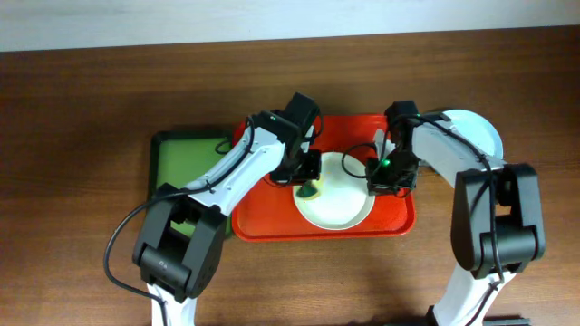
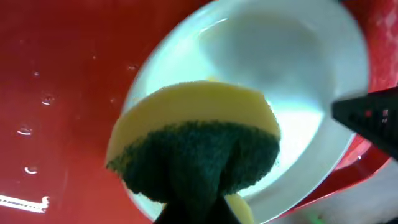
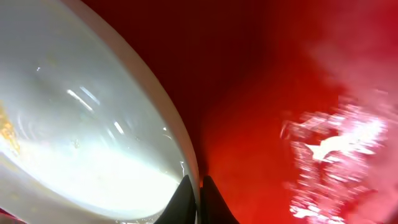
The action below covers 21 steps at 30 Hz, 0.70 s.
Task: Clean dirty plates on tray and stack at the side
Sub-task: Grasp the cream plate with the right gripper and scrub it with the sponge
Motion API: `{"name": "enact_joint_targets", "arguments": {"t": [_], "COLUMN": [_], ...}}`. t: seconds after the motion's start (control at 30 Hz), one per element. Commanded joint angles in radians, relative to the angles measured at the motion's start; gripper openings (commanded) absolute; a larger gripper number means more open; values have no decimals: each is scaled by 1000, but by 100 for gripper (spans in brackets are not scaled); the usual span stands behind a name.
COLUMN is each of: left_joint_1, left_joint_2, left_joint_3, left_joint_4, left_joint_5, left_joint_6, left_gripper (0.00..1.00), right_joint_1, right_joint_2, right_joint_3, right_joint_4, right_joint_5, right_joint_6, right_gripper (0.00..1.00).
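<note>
A cream-white plate (image 1: 337, 201) lies on the red tray (image 1: 272, 222). My left gripper (image 1: 308, 174) is shut on a yellow and green sponge (image 1: 310, 190) and holds it on the plate's left part. In the left wrist view the sponge (image 2: 199, 143) covers the near side of the plate (image 2: 286, 56); the fingers are hidden behind it. My right gripper (image 1: 384, 174) is shut on the plate's right rim; its fingertips (image 3: 193, 198) pinch the rim of the plate (image 3: 93, 124), which has a yellowish smear at its left. A pale blue plate (image 1: 478, 134) lies right of the tray. No green plate shows.
A smaller green tray with a black rim (image 1: 181, 163) sits on the wooden table just left of the red tray. The red tray floor (image 3: 267, 93) looks wet and shiny. A black part of the right gripper (image 2: 367, 115) shows at the right edge of the left wrist view.
</note>
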<state>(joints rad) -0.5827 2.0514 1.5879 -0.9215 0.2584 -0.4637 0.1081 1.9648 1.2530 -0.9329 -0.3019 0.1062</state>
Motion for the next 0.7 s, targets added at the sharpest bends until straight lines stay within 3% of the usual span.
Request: {"name": "enact_joint_targets", "arguments": {"t": [0.0,0.07,0.23,0.4,0.47,0.53,0.57,0.63,0.67], "left_joint_1": [-7,-11,-13,-2,8,10,10,14,13], "left_joint_2": [-2,11,121,136,136,136,136,143,146], "left_joint_3": [-2,-5,-5,1,37,104,130,129,124], "left_joint_4": [33,65,68,-116,-185,-233,-231,-112,-79], "left_joint_5": [4,5,-63,-515,-583,-531,-426,-74,-29], "left_joint_6": [-105,-154,-176,-176,-176,-176,-175,-168,-169], "left_gripper": [0,0,0,0,0,0,0,0,0], "right_joint_1": [70,118,143,143,143,143,143,143,143], "right_joint_2": [22,22,22,22,22,22,22,22,22], "right_joint_3": [-15,-15,-16,-18,-18,-18,-19,-20,-20], "right_joint_4": [38,78,101,101,101,100,100,104,103], "right_joint_5": [0,52,53,97,97,97,97,97,97], "right_joint_6": [21,129,138,138,138,138,138,138,138], "right_gripper": [4,4,4,4,4,4,4,4,4]}}
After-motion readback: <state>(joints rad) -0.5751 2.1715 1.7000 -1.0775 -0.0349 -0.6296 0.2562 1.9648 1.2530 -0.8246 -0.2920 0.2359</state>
